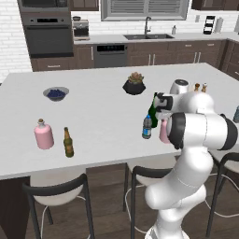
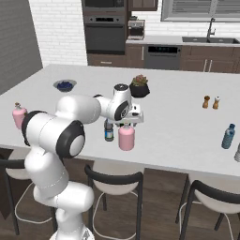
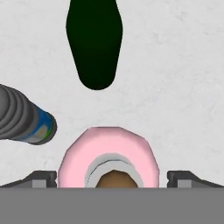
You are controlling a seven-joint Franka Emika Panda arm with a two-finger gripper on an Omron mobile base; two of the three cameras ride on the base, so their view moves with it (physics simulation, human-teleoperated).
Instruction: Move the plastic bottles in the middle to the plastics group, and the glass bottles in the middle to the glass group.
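Pincer (image 3: pixel 112 177) spread wide, hanging right over the middle pink flask (image 3: pixel 108 154) on the counter (image 3: pixel 183 87), not gripping anything. Water bottle (image 3: pixel 26 118) just beside, green wine bottle (image 3: pixel 94 41) close behind.

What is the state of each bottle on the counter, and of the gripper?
Gripper: open, above the middle pink flask, holding nothing.
Middle pink flask: upright, stoppered, not gripped.
Water bottle: upright, capped, beside that flask.
Green wine bottle: upright, behind the flask.
Left pink flask: upright, stoppered.
Brown beer bottle: upright, beside the left flask.
Far blue bottle: upright, capped.
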